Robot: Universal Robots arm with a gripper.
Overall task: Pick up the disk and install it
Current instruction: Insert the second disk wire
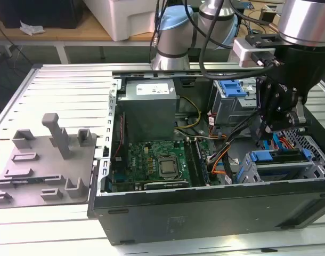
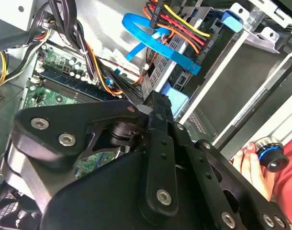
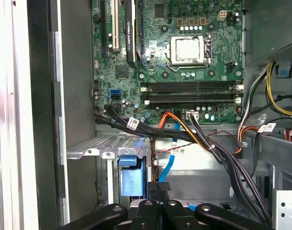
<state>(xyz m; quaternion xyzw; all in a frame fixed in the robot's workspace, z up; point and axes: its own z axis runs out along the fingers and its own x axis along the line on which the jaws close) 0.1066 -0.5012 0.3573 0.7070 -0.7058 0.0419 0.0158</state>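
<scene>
The disk lies flat in the metal drive cage at the case's front corner, on the exterior view's right. Its blue bracket faces the motherboard and the silver body runs back into the cage. In the first wrist view the bracket's blue tab pokes out of the cage just beside my fingertips. My black gripper hangs right above that end, fingers shut together with nothing between them. In the second wrist view the gripper tips sit against the blue tab; whether they touch is unclear.
Blue data and red-yellow power cables cross just past my tips. The motherboard and grey power supply fill the case. Another blue-bracketed bay stands at the back. A grey parts tray lies outside. A person's hand rests by the case.
</scene>
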